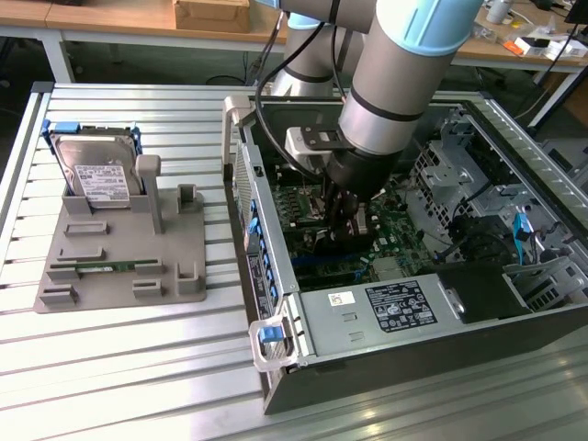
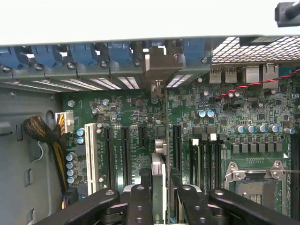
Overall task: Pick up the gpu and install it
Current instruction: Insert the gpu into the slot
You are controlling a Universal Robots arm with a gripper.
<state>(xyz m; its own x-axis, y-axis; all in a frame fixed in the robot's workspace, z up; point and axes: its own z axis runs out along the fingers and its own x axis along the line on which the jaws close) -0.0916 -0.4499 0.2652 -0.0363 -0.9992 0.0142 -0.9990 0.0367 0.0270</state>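
This is a robotics lab or electronics workshop. An industrial robot arm (image 1: pixel 404 73) with grey casing and light blue joint caps reaches down into an open computer case (image 1: pixel 404 276), whose green motherboard (image 2: pixel 243 117) lies bare beneath the hand (image 1: pixel 347 216). The case rests on a desk (image 1: pixel 119 367) of ribbed aluminium profile, the kind used for test rigs. Well away from the hand, at the exterior view's left, a grey moulded fixture (image 1: pixel 124 257) holds a hard drive (image 1: pixel 96 170) upright in a slot. Behind the arm stand wooden workbenches (image 1: pixel 110 18), one bearing a cardboard box (image 1: pixel 211 14), another scattered small parts.
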